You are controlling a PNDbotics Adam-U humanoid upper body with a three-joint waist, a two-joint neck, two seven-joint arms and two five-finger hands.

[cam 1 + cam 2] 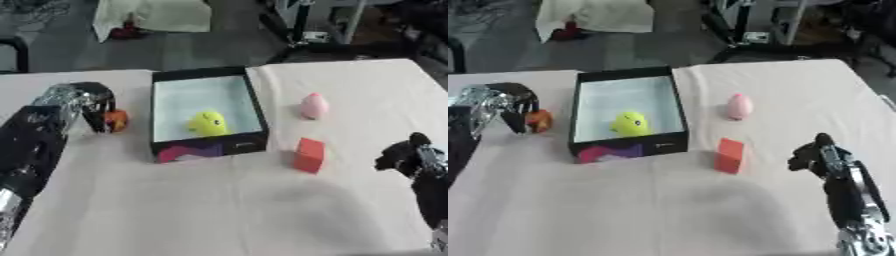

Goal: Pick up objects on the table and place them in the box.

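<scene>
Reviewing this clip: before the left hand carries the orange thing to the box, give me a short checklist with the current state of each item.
1. Left hand on the orange object: fingers curl down around it; ok.
2. Object lifted off the table: cannot tell.
3. Box open, with room: ok; only a yellow toy lies inside.
4. Path to the box: ok; the box wall is right beside the object, nothing between.
5. Right hand out of the way: ok; it sits near the right edge, apart from the red block and pink toy.
</scene>
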